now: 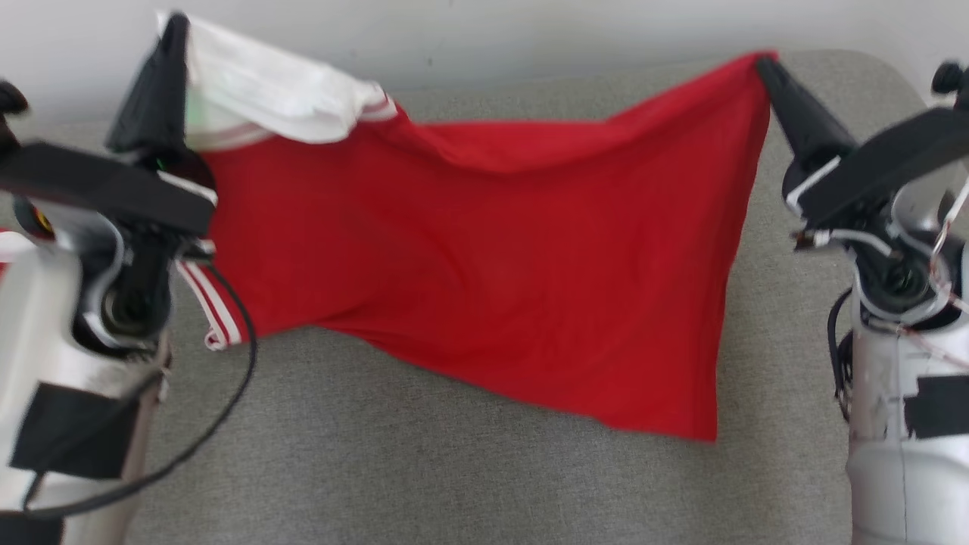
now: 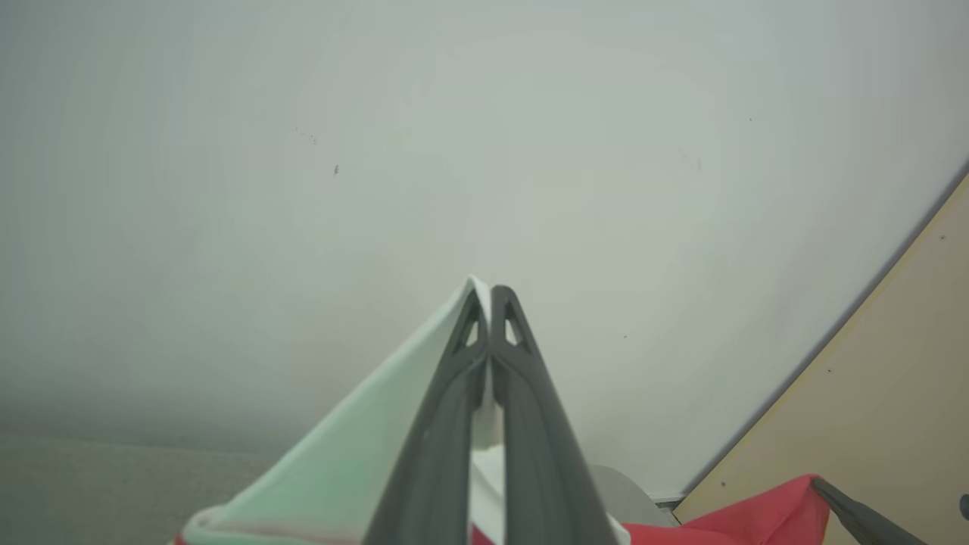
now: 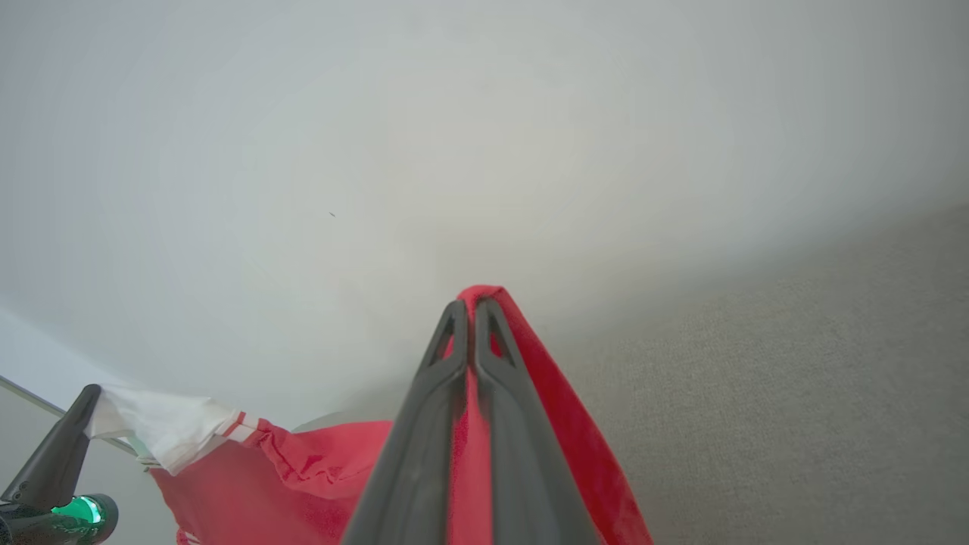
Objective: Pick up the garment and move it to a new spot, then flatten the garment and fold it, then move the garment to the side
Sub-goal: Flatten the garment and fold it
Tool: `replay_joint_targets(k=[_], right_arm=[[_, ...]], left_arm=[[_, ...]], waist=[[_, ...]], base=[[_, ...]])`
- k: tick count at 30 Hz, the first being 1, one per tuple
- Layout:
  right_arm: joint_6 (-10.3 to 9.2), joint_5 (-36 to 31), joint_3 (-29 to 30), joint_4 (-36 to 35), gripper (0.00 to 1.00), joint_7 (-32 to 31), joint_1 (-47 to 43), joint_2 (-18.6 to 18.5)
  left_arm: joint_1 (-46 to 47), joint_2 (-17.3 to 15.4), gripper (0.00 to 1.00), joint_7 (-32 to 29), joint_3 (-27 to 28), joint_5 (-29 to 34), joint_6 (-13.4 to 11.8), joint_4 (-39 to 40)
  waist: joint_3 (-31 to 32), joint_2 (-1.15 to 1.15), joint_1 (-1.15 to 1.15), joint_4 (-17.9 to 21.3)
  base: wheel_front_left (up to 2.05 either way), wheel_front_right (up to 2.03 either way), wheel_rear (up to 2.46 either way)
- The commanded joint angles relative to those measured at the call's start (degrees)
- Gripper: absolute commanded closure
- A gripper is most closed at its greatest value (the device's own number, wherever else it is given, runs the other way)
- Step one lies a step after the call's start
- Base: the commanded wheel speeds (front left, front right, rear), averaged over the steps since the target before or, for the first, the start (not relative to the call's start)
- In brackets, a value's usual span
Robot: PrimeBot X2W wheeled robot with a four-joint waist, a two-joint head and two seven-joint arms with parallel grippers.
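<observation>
Item: red garment, stretched in the air over the grey cushion. My left gripper is clamped on its white sleeve, my right gripper on a red corner. Step: relocating. Next, I judge: lower evenly, taut.

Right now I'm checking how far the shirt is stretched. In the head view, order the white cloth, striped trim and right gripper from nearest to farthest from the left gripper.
From the left gripper:
1. white cloth: pinched in it, top left.
2. striped trim: hanging below it, at the left edge.
3. right gripper: far across, top right, shut on the red corner.
</observation>
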State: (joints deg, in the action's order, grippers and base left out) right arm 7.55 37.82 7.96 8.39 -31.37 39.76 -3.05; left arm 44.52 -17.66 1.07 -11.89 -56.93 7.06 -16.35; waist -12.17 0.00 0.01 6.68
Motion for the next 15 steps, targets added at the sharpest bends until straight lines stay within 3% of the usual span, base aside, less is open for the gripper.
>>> replay_joint_targets(k=[1, 7, 15], right_arm=[[-0.13, 1.59, 0.29, 0.83, 1.0, -0.31, 3.37, 0.05], [-0.12, 0.72, 0.57, 5.47, 1.0, 0.59, 15.63, 0.18], [-0.12, -1.63, 3.32, 11.17, 1.0, 7.73, 34.72, 0.2]], left_arm=[[3.01, -0.75, 1.0, -1.85, 0.76, -1.36, -0.34, 0.27], [15.31, -3.77, 1.0, -5.1, 2.1, -0.1, -1.95, 1.77], [35.44, -7.17, 1.0, -1.66, 1.73, 7.37, -2.11, 0.62]], waist=[[-1.56, 0.0, -0.01, 0.95], [-9.81, 0.0, -0.01, 2.3], [-23.77, 0.0, -0.01, 3.3]], base=[[0.0, 0.0, 0.0], [0.0, 0.0, 0.0], [0.0, 0.0, 0.0]])
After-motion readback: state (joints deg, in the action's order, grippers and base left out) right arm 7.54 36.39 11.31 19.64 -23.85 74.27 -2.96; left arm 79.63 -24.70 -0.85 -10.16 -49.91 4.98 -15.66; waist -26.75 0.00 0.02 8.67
